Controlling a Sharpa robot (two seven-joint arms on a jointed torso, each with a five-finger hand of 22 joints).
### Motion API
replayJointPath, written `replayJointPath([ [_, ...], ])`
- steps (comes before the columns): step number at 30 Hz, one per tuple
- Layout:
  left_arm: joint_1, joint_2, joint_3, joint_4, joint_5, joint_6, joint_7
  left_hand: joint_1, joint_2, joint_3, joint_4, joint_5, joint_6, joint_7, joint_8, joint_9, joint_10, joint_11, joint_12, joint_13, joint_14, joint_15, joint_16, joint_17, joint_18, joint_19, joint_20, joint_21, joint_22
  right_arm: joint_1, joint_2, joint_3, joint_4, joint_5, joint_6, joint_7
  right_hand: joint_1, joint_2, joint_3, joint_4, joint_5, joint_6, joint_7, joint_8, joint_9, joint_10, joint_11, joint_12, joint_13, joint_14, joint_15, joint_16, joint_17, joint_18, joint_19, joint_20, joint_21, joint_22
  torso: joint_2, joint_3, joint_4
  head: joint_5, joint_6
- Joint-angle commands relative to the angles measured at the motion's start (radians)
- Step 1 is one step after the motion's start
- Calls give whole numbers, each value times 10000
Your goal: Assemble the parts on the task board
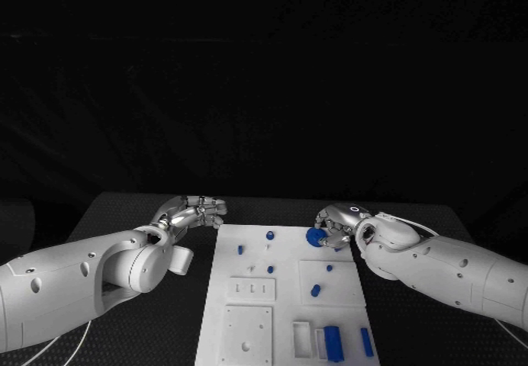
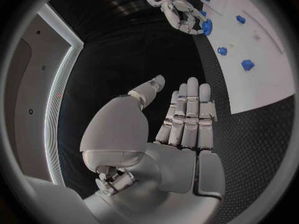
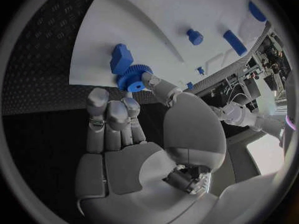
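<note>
A: Where's the gear?

B: The blue gear [image 3: 132, 78] sits at the far right corner of the white board [image 1: 248, 324], pinched between the thumb and a fingertip of the right hand [image 1: 339, 223]. A small blue block [image 3: 120, 57] stands just beside it on the board.

A: So how should it go on?

B: I'd judge it is being seated there. Keep it flat to the board, lower it straight, and let go only when it sits level. Tilting could jam it or nudge that block.

A: Any room to work?

B: The gear is close to the board's far and right edges, so the hand hangs partly over the black tabletop [image 1: 132, 210]. That side is open for pulling back. Toward the middle stand small blue pegs [image 1: 269, 235], so stay clear of them.

A: And the left hand [image 1: 196, 212]?

B: Empty, fingers straight and side by side, hovering off the board's left edge, well apart from the gear.
</note>
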Motion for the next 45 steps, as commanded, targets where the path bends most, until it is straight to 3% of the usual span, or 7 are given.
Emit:
replayJointPath([
  [1, 4, -14, 8, 50, -17, 151, 83, -72, 7, -1, -39, -43, 40, -4, -28, 11, -1, 36, -11, -2, 49, 41, -33, 13, 121, -37, 10, 46, 196, -133, 46, -62, -87, -185, 395, 39, -60, 72, 71, 7, -30, 479, 170, 59, -20, -47, -40, 68, -14, -1, -51, 1, 16, 468, -92, -13, 40, 205, 7, 3, 16, -7, -16],
  [12, 4, -12, 8, 45, -17, 135, 63, -77, 6, 2, -45, -42, 35, -1, -31, 11, -8, 39, -17, -4, 48, 42, -40, 19, 121, -39, 11, 46, 196, -176, 95, -77, -250, -365, 1007, -21, -136, 259, 307, 197, -17, 658, 113, 137, 36, -49, -93, 76, -61, 9, -97, -52, 88, 468, -155, -1, 102, 193, -13, -11, 4, 9, -56],
  [19, 5, -12, 8, 71, -17, 129, 63, -80, 6, 4, -48, -41, 31, 0, -34, 11, -11, 41, -19, -5, 49, 42, -44, 23, 121, -40, 11, 47, 196, -176, 85, -107, -199, -440, 1411, -105, -228, 593, 642, 413, -34, 857, 52, 219, 96, -52, -148, 78, -99, 20, -146, -104, 145, 468, -210, 33, 150, 188, -20, -15, -9, 17, -57],
  [25, 6, -11, 8, 80, -17, 110, 60, -85, 5, 3, -49, -40, 28, 2, -36, 11, -14, 43, -21, -6, 49, 42, -47, 26, 121, -41, 11, 48, 196, -175, 61, -117, -125, -481, 1456, -244, -425, 839, 857, 539, -48, 869, 41, 205, 111, -57, -159, 75, -131, 22, -156, -141, 190, 468, -262, 56, 189, 189, -20, -14, 2, -3, -48],
  [31, 7, -7, 8, 93, -17, 106, 61, -91, 5, 4, -49, -39, 26, 3, -38, 11, -16, 44, -23, -6, 50, 43, -50, 29, 121, -41, 12, 49, 196, -174, -27, -117, 153, -996, 799, -465, -561, 980, 998, 549, -54, 890, 34, 205, 129, -55, -166, 78, -153, 24, -164, -167, 223, 468, -291, 66, 219, 188, -24, -21, 0, -5, -30],
  [35, 7, -23, 8, 100, -17, 92, 60, -95, 5, 4, -49, -38, 25, 4, -38, 11, -17, 45, -24, -7, 50, 43, -52, 32, 120, -41, 12, 50, 195, -169, -100, -115, 453, -1530, 205, -710, -728, 707, 991, 528, -38, 928, 22, 215, 152, -1, -177, 104, -174, 47, -175, -167, 266, 468, -250, 53, 278, 183, -22, -12, -9, 22, -15],
  [45, 7, -39, 9, 89, -17, 69, 66, -97, 6, 8, -55, -35, 23, 5, -40, 12, -24, 47, -29, -9, 52, 42, -57, 39, 122, -42, 11, 51, 195, -152, -168, -106, 1117, -2908, -869, -1278, -746, 396, 1155, 622, -69, 1022, -21, 250, 202, 106, -220, 124, -229, 89, -215, -176, 332, 468, -142, -8, 357, 158, -17, -2, -2, 41, 41],
])
